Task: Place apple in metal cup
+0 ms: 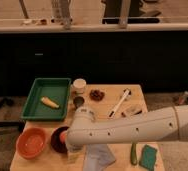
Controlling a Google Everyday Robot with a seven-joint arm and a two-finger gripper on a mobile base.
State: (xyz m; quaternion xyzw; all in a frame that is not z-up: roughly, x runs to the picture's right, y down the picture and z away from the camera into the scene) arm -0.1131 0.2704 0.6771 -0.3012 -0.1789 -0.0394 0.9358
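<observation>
The apple (62, 135), orange-yellow with a reddish side, lies in a dark bowl (55, 143) at the table's front left. My white arm reaches in from the right across the front of the table, and its rounded wrist covers the apple's right side. The gripper (73, 151) hangs below that wrist, just right of the apple, mostly hidden by the arm; it is open and holds nothing. The metal cup (78, 102), small and dull grey, stands upright behind the wrist, beside the green tray.
A green tray (37, 95) at back left holds a yellow banana-like piece (49, 102). Also on the table are a white round container (79, 85), an orange bowl (32, 142), a bunch of dark red grapes (97, 94), a white-handled utensil (120, 102), a pale cloth (100, 158), a green vegetable (133, 153) and a green sponge (148, 156).
</observation>
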